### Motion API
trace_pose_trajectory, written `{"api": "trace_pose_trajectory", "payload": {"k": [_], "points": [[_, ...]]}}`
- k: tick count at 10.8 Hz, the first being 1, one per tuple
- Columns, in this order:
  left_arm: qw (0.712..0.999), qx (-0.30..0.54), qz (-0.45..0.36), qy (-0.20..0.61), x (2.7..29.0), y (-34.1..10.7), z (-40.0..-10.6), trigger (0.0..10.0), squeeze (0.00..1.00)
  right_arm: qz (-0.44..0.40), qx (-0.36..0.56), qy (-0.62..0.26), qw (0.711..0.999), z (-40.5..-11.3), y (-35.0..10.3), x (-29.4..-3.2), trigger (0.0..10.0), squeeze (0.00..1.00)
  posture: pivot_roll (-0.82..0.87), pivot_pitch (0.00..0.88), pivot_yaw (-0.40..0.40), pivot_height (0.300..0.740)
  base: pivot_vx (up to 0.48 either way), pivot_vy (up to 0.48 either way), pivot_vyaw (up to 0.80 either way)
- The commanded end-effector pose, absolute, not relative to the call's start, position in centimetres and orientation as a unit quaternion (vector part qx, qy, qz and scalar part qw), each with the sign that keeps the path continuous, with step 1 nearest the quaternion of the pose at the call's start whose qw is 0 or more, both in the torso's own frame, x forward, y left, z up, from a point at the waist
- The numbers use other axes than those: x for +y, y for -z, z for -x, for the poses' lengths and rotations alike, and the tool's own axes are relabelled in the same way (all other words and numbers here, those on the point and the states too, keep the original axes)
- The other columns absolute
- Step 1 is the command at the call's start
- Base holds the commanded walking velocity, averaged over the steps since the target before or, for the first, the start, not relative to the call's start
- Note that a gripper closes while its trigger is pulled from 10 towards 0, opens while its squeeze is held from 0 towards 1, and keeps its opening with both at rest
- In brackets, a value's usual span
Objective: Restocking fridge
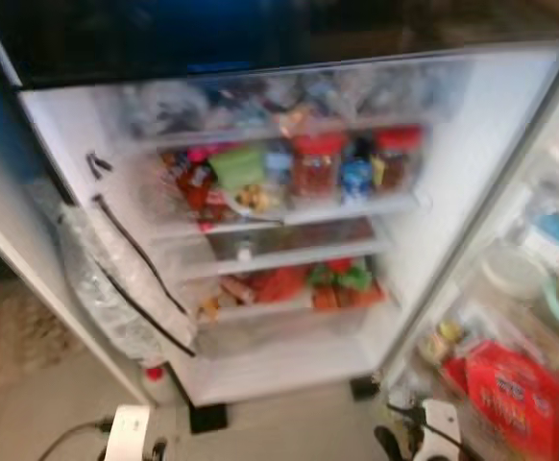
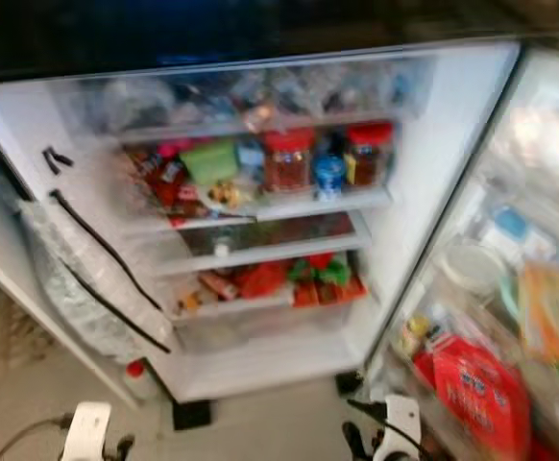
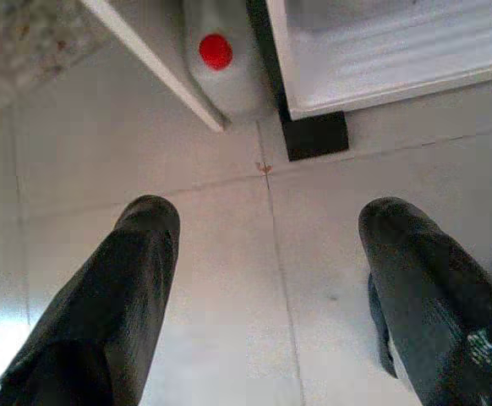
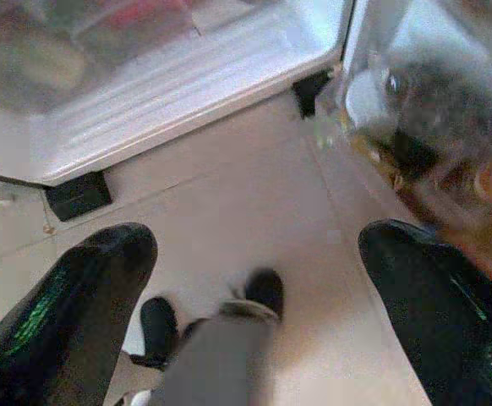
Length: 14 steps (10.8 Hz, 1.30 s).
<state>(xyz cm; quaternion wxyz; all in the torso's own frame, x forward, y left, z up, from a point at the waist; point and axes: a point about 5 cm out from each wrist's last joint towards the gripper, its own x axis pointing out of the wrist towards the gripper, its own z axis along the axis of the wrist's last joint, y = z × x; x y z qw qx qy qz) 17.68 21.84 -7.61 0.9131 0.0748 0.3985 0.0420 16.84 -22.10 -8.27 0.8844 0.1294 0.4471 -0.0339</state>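
Observation:
The fridge [image 1: 289,370] stands open before me, its shelves packed. Two red-lidded jars [image 1: 316,168] and a green tub [image 1: 236,165] sit on an upper shelf, and red and green packets [image 1: 308,283] lie on a lower one. A red bag [image 1: 515,394] rests in the door's rack. My left gripper [image 3: 267,292] hangs low over the tiled floor, open and empty. The right gripper [image 4: 254,304] is also open with nothing between its fingers, near the fridge's bottom edge.
A bottle with a red cap [image 3: 216,52] stands on the floor beside the fridge's left corner. A crinkled plastic bag hangs between the fridge and a panel at left, and the door swings out at right. Beige tiled floor [image 1: 289,423] lies in front.

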Motion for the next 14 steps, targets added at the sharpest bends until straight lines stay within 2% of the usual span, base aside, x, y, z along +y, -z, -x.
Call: {"api": "trace_pose_trajectory", "payload": {"k": [1,3,6,14], "points": [[0.904,0.419,-0.077,-0.042,22.1,8.2,-16.5,10.0,0.0,-0.134,0.449,0.036,0.883,-16.9,8.3,-21.9,10.0,0.0,-0.08,0.024,0.023,0.74,0.0,0.476,0.0],[0.897,0.432,-0.076,-0.047,22.6,8.4,-15.8,10.0,0.0,-0.129,0.449,0.034,0.883,-16.8,8.3,-22.0,10.0,0.0,-0.08,0.028,0.021,0.74,0.0,0.469,0.0],[0.887,0.453,-0.074,-0.05,23.0,8.8,-14.9,10.0,0.0,-0.123,0.447,0.031,0.886,-16.8,8.3,-22.0,10.0,0.0,-0.08,0.031,0.018,0.74,0.0,0.306,0.75],[0.863,0.497,-0.08,-0.047,23.8,9.5,-12.9,10.0,0.0,-0.136,0.443,0.05,0.885,-16.7,8.5,-21.7,10.0,0.0,-0.1,0.0,0.046,0.74,0.0,0.411,0.0]]}}
